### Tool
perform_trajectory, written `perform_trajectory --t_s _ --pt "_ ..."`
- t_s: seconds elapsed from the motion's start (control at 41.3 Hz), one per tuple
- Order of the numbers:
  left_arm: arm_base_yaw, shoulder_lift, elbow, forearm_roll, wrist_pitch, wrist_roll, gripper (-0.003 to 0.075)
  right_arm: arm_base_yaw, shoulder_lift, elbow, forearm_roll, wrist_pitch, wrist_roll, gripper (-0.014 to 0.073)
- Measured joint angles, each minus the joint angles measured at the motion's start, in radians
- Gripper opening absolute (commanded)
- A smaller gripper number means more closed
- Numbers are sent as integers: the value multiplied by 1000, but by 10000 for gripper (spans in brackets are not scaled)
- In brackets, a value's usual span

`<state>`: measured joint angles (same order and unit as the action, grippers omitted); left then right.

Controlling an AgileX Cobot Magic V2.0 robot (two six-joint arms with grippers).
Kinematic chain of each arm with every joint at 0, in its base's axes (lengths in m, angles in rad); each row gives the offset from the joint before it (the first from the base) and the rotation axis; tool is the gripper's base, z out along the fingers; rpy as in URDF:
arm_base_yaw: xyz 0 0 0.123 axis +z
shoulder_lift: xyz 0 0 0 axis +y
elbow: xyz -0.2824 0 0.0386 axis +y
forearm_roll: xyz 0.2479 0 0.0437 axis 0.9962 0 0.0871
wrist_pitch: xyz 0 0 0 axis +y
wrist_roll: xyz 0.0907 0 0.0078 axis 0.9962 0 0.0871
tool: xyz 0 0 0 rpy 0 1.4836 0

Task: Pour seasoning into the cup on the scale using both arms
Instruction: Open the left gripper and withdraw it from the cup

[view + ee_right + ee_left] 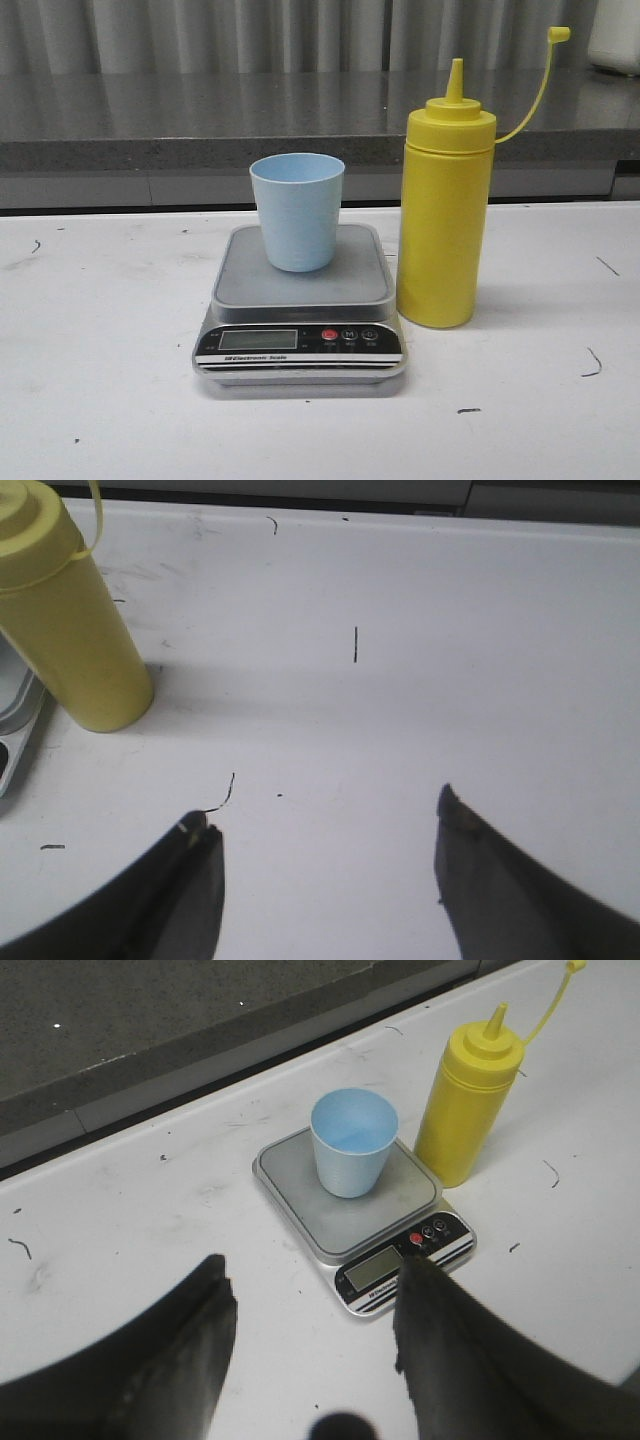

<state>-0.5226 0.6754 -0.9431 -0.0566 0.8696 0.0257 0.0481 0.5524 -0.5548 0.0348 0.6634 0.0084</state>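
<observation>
The scale (300, 300) is set near the middle of the white table (100, 400), display side toward the robot, with bare tabletop seen to its left, to its right past the bottle, and in front of it. The cup (297, 212) stands upright on the grey steel platform, toward the rear half; platform margin is left on both sides and in front of it. The seasoning bottle (446, 215) stands upright on the table just beside the scale's right edge; whether base and scale touch cannot be told. A dark counter ledge (200, 150) runs along the table's far edge.

Cup: pale blue plastic, smooth, tapered, no handle, nothing seen inside from the left wrist view. Bottle: opaque yellow plastic, cylindrical, cone nozzle, small cap hung off on a thin curved tether (530, 95) to the upper right. Scale: square platform with rounded corners, black front panel, LCD, one red and two dark buttons. Table surface is matte white with scattered dark scuffs.

Left gripper (310, 1310) is spread wide, nothing between its black fingers, held above the table on the near-left side of the scale. Right gripper (325, 825) is also spread wide and empty, over bare table well apart from the bottle.
</observation>
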Motion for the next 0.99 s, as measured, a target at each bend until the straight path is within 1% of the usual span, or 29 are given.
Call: perform_trajectory --t_s 0.17,0.339,0.509,0.654,0.993 --pt "0 -193 132 1 4 -3 364 0 0 0 0 0 0 479" --pt "0 -315 224 1 7 -3 364 0 0 0 0 0 0 479" --pt "0 -341 251 1 1 -5 364 0 0 0 0 0 0 479" --pt "0 -342 251 1 -21 -5 364 0 0 0 0 0 0 479" --pt "0 -342 251 1 -23 -5 364 0 0 0 0 0 0 479"
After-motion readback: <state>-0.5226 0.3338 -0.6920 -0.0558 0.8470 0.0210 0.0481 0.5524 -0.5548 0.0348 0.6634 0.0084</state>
